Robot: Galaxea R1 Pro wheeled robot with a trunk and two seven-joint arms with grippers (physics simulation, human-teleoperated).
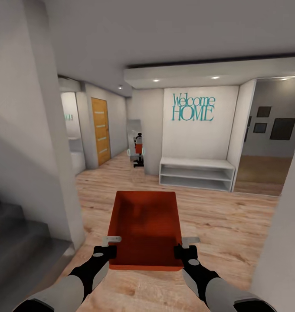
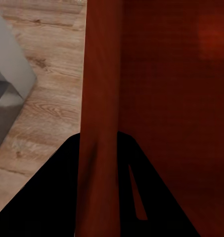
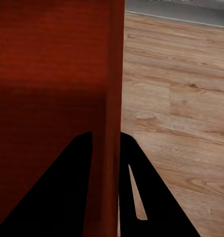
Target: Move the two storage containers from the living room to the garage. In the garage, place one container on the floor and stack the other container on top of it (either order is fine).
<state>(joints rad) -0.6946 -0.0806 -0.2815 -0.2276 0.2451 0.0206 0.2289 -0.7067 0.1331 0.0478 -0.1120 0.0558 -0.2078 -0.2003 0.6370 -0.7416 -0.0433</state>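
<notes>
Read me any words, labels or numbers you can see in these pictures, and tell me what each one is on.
"Welcome HOME": teal lettering on the white wall above the white shelf bench.
Small greenish marks on the far wall past the opening at the left: too small and blurred to read.
Dark frames on the grey wall at the right: no legible text.
Orange-red container held by both grippers: no label visible.

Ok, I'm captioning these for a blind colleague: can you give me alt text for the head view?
Both grippers, left and right, hold an orange-red storage container by its side walls above light wood plank flooring. Ahead stands a white wall reading "Welcome HOME" above a low white shelf, with grey stairs on the left.
</notes>
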